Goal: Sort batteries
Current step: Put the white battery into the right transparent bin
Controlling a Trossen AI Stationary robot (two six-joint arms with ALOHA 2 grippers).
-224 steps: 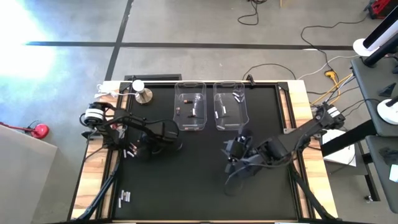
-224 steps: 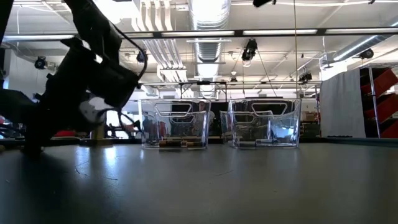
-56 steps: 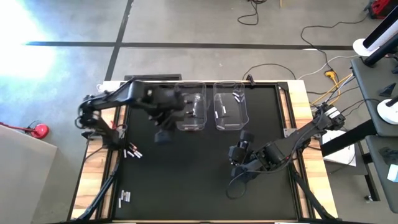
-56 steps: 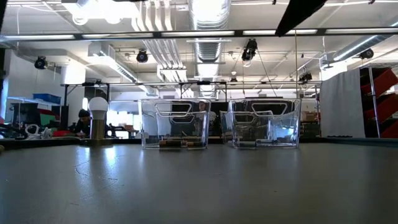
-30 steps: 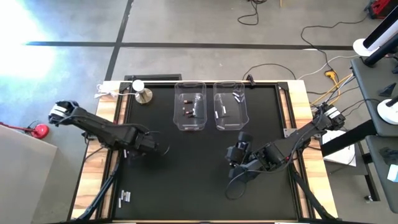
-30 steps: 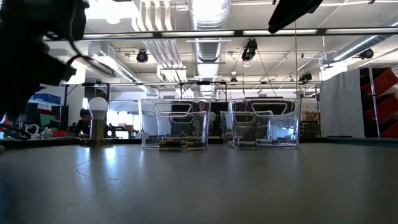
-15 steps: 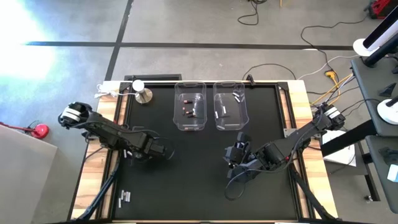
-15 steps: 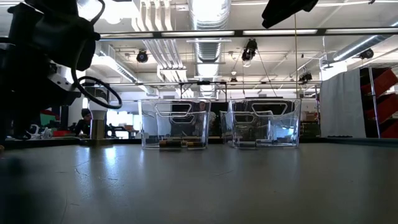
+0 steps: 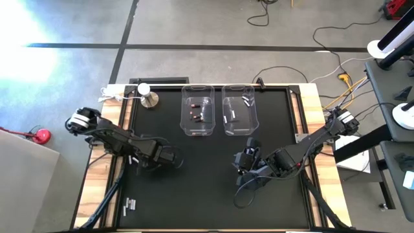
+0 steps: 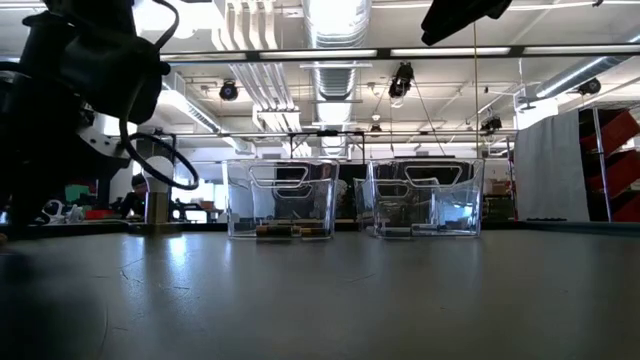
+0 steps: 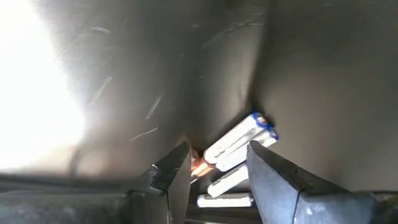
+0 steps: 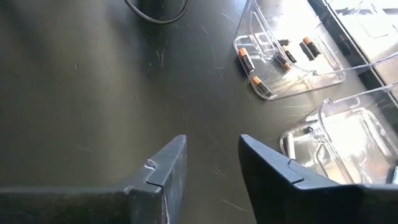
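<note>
Your black table [image 9: 213,188] carries two clear bins [image 9: 198,116] at twelve o'clock, loose batteries [image 9: 130,205] at eight, a silver knob [image 9: 149,99] at eleven.

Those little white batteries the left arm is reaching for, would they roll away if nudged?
Probably. The white batteries are smooth little cylinders lying on their sides on the table, so a sideways nudge likely rolls them. They lie bunched together, so the left pincer, open near them, might shift neighbours too.
</note>
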